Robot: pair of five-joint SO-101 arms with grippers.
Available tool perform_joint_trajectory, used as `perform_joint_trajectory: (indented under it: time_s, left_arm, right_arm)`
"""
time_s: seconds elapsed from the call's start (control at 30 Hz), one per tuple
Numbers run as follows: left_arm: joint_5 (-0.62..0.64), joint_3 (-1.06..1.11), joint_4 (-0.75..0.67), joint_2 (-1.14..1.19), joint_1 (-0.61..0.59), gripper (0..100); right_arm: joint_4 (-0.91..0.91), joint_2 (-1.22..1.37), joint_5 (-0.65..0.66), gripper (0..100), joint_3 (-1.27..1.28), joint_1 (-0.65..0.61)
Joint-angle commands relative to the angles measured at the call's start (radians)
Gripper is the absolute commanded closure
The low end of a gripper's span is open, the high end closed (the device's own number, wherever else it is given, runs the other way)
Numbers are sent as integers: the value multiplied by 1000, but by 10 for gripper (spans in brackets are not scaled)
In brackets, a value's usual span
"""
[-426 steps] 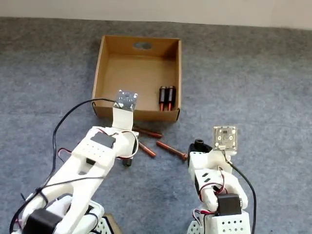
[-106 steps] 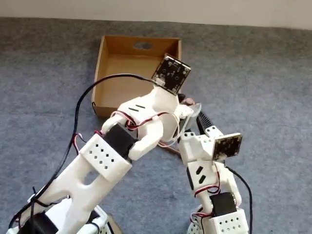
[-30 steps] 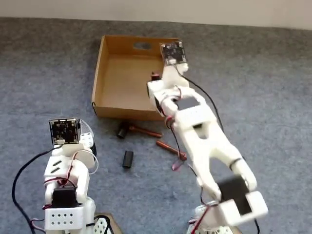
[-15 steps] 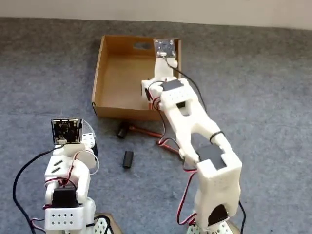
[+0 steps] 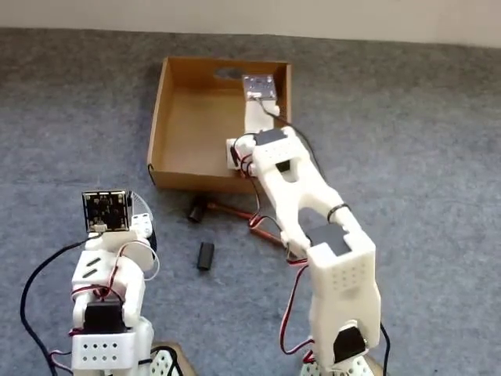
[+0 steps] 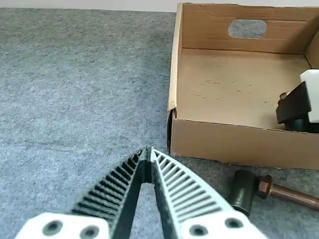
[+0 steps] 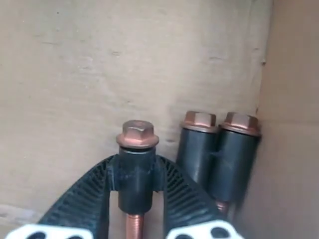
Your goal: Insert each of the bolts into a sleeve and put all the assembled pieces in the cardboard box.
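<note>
1. Right now the right claw (image 7: 135,167) is clenched around a black sleeve (image 7: 134,186) with a copper bolt (image 7: 137,134) through it; the hex head shows above the sleeve and the shank below.
2. That piece sits inside the cardboard box (image 5: 160,117), low over its floor and near the right-hand wall in the high view. Whether it touches the floor I cannot tell.
3. Two finished pieces (image 7: 199,149) lie side by side and touching. The outer one rests against the box wall, and the inner one is just beside the held piece.
4. The left claw (image 6: 147,153) is clenched on nothing, tips together, over the grey worktop (image 5: 407,157) in front of the box and apart from it.
5. Just outside the box's near wall, a second sleeve (image 6: 244,191) lies on the worktop with a second bolt (image 6: 263,185) head-first against its end, shank pointing away.
6. A loose sleeve (image 5: 205,255) lies alone, nearer the arm bases.
7. A third bolt (image 5: 266,233) lies partly under the right arm (image 5: 305,196)
</note>
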Motion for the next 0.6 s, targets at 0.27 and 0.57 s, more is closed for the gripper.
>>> perform_joint_trajectory:
  time_s: [0.27,0.57]
  left_arm:
    - [-5,16,2,-5,21,989]
    - [-5,16,2,-5,21,989]
  right_arm:
    - [2,41,-11,987,-47,-1]
    - [22,36,-12,840,-50,-1]
